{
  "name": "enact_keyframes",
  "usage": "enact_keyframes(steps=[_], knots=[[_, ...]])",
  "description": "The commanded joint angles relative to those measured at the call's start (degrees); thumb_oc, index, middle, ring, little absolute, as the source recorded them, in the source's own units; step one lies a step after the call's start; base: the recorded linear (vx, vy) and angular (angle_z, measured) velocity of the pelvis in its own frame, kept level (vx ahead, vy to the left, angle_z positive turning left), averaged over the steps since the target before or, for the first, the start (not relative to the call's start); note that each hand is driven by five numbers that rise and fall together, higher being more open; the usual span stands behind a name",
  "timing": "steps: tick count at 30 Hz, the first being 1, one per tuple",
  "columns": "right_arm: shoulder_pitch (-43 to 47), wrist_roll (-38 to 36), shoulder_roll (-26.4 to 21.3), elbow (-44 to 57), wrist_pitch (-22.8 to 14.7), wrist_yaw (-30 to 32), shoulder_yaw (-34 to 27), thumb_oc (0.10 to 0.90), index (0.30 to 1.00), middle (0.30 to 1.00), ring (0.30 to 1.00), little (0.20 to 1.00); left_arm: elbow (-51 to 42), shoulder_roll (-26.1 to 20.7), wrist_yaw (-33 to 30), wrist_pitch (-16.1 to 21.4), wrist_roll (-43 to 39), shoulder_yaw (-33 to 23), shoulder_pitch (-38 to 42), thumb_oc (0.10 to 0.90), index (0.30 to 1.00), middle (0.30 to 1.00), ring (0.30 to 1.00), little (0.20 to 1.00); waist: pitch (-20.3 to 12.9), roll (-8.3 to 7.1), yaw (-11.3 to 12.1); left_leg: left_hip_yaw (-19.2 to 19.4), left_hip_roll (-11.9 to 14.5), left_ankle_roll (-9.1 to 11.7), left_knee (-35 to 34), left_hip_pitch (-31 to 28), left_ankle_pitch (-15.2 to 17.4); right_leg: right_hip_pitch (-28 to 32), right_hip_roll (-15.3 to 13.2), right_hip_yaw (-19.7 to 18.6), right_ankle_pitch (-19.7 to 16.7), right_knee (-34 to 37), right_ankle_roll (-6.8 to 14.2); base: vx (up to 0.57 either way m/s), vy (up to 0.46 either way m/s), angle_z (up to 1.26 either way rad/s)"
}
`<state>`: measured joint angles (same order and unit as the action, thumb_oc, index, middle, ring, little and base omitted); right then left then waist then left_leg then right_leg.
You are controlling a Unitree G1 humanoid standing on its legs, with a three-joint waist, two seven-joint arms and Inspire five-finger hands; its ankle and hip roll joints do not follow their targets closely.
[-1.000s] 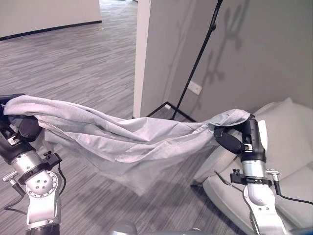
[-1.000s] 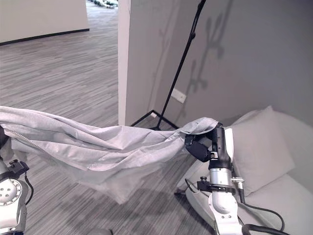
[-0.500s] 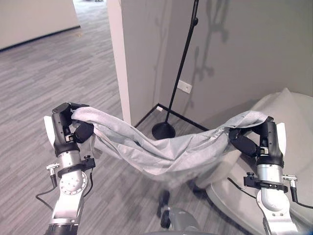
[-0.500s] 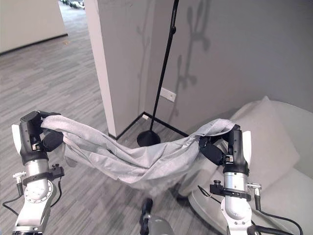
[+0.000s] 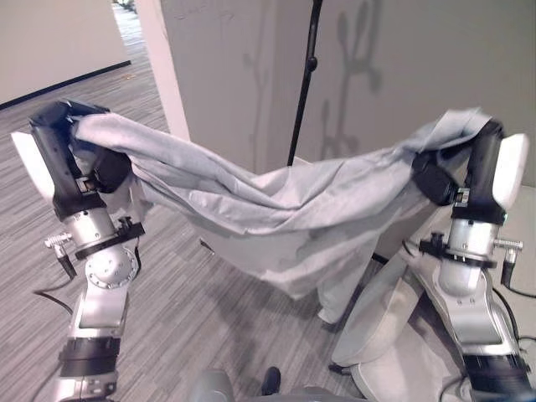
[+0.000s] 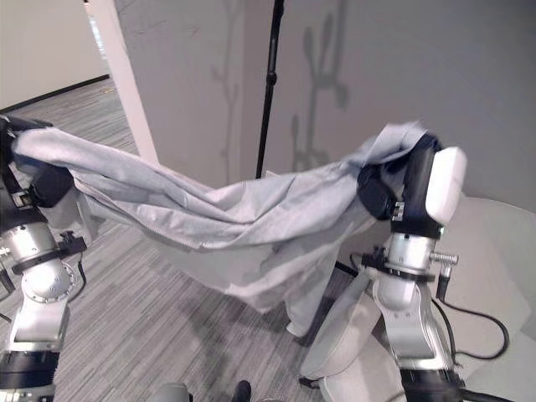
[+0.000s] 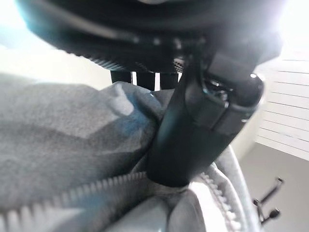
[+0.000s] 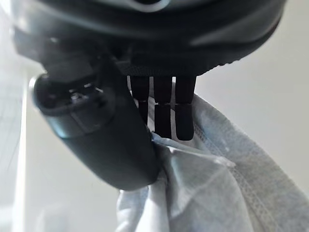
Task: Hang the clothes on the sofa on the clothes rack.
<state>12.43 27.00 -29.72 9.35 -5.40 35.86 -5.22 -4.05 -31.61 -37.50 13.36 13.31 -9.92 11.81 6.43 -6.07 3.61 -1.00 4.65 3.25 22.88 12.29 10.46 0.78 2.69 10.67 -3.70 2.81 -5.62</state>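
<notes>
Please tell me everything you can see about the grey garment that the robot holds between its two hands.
The grey garment is soft, light grey cloth, like jersey, with a zipper along one edge, seen in the left wrist view. It is lifted off the floor and spread wide between the two raised hands: the left hand grips one end and the right hand pinches the other. The middle sags in folds, and a loose part hangs lowest near the sofa. The rack pole stands behind it.

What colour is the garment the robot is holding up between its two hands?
Light grey garment, plain with no pattern, showing best in the left eye view.
</notes>
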Motion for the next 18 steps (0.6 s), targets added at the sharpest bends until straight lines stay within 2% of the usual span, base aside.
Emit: enact_keyframes(steps=[1,2,4,6,8,10,11,12,13,14,15,16,17,18], knots=[[8.71,8.47,-8.15,-3.2,3.4,9.66,-2.48,0.4,0.3,0.3,0.3,0.3,-2.3,-7.55,-4.45,2.64,7.3,-1.33,8.09,0.4,0.3,0.3,0.3,0.3,-3.48,1.2,4.14,-5.72,-6.93,-1.62,-15.33,-2.25,-10.36,5.91,-3.38,-2.8,1.77,2.17,8.82,0.3,0.201,-0.96],[11.76,6.93,-9.29,-6.44,5.15,10.06,-1.69,0.4,0.3,0.3,0.3,0.3,-0.95,-7.86,-5.06,1.64,7.52,-0.52,10.27,0.4,0.3,0.3,0.3,0.3,-4.16,1.95,4.65,-7.2,-7.36,-0.97,-18.02,-3.82,-12.2,7.64,-3.15,-4.23,2.7,1.98,8.63,0.24,0.139,-0.94],[12.55,6.7,-9.62,-7.24,5.12,10.38,-1.25,0.4,0.3,0.3,0.3,0.3,-0.42,-7.9,-5.3,1.63,7.57,-0.34,10.82,0.4,0.3,0.3,0.3,0.3,-3.78,2.02,4.72,-7.12,-7.32,-0.97,-18.85,-4.52,-12.44,7.92,-3.2,-4.34,2.79,1.99,8.65,0.11,0.088,-0.64],[16.01,8.45,-12.9,-12.29,8.48,11.6,-0.82,0.4,0.3,0.3,0.3,0.3,0.75,-9.91,-5.92,1.49,7.99,0.85,14.01,0.4,0.3,0.3,0.3,0.3,-6.01,2.45,4.72,-7.91,-7.12,-1.73,-19.79,-7.54,-12.94,8.44,-4.28,-4.57,5.05,-0.82,9.04,0.25,0.247,-0.45],[18.74,7.44,-15.39,-16.84,9.71,11.98,0.46,0.4,0.3,0.3,0.3,0.3,2.36,-11.61,-5.68,1.36,7.19,2.36,16.53,0.4,0.3,0.3,0.3,0.3,-7.67,2.17,4.97,-7.63,-7.14,-2.73,-21.02,-9.5,-12.72,8.46,-4.99,-4.19,6.41,-4.11,9.41,0.25,0.187,-0.31],[20.47,7.01,-16.41,-19.63,10.39,12.2,1.51,0.4,0.3,0.3,0.3,0.3,3.54,-12.47,-5.88,1.1,6.77,2.7,17.52,0.4,0.3,0.3,0.3,0.3,-7.79,2.13,5.62,-6.95,-7.18,-3.37,-21.61,-10.66,-12.69,7.89,-5.46,-3.84,6.86,-7.31,9.9,0.18,0.136,-0.51],[23.98,6.65,-18.17,-23.44,11.65,11.01,3.25,0.4,0.3,0.3,0.3,0.3,4.43,-13.45,-5.89,0.5,6.06,2.73,18.89,0.4,0.3,0.3,0.3,0.3,-6.75,2.64,6.44,-5.58,-7.13,-4.71,-22.62,-13.69,-11.85,4.64,-7.17,-2.34,4.82,-17.92,12.13,0.15,0.16,-0.65],[24.34,6.59,-18.25,-23.66,11.62,11.09,3.47,0.4,0.3,0.3,0.3,0.3,4.47,-13.44,-5.9,0.51,6.04,2.62,18.95,0.4,0.3,0.3,0.3,0.3,-6.41,2.72,6.59,-5.25,-7.19,-4.78,-22.57,-13.57,-12.38,4.16,-7.32,-2.48,4.77,-18.62,12.1,0.17,0.204,-0.86],[26.69,6.55,-20.32,-26.43,12.5,10.75,4.96,0.4,0.3,0.3,0.3,0.3,5.77,-14.88,-6.06,0.11,6.0,3.19,20.61,0.4,0.3,0.3,0.3,0.3,-5.74,3.42,6.59,-4.62,-6.97,-6.05,-23.18,-15.67,-11.41,2.08,-9.2,-0.25,1.59,-26.34,13.44,0.04,0.106,-0.63],[27.65,6.33,-20.58,-27.24,12.31,11.05,5.63,0.4,0.3,0.3,0.3,0.3,6.27,-14.89,-6.23,0.2,5.94,3.24,21.1,0.4,0.3,0.3,0.3,0.3,-5.21,3.41,6.59,-4.54,-7.31,-6.22,-23.43,-15.96,-11.44,1.43,-9.7,-0.49,2.26,-28.05,13.64,0.17,0.177,-0.4],[28.63,5.38,-22.14,-30.89,12.21,10.85,7.0,0.4,0.3,0.3,0.3,0.3,9.06,-16.77,-6.7,-0.53,5.39,3.45,22.42,0.4,0.3,0.3,0.3,0.3,-4.9,3.9,6.54,-4.05,-6.57,-6.54,-24.81,-18.33,-10.74,-1.66,-13.13,2.78,-0.25,-32.42,14.04,0.08,0.084,-0.02],[29.17,5.17,-22.26,-31.47,12.02,11.03,7.42,0.4,0.3,0.3,0.3,0.3,9.44,-16.87,-6.78,-0.46,5.27,3.6,22.73,0.4,0.3,0.3,0.3,0.3,-4.86,3.87,6.43,-4.12,-6.66,-6.58,-25.12,-18.43,-10.85,-1.85,-13.29,2.85,-0.12,-32.78,14.07,0.15,0.057,0.05],[30.4,4.7,-23.14,-33.38,11.92,10.72,8.89,0.4,0.3,0.3,0.3,0.3,10.61,-18.28,-6.94,-0.72,5.08,3.57,23.23,0.4,0.3,0.3,0.3,0.3,-5.04,3.72,6.65,-3.83,-6.23,-6.3,-25.84,-19.23,-10.54,-2.8,-14.98,4.37,0.22,-31.4,13.9,0.16,-0.133,-0.04],[33.14,3.36,-25.65,-36.25,11.36,9.82,11.77,0.4,0.3,0.3,0.3,0.3,13.73,-21.86,-6.84,-1.32,4.38,3.88,24.74,0.4,0.3,0.3,0.3,0.3,-5.07,3.16,6.59,-3.84,-5.53,-5.32,-26.49,-20.02,-9.62,-4.29,-16.35,6.38,1.4,-23.8,13.61,0.28,-0.218,-0.1]])
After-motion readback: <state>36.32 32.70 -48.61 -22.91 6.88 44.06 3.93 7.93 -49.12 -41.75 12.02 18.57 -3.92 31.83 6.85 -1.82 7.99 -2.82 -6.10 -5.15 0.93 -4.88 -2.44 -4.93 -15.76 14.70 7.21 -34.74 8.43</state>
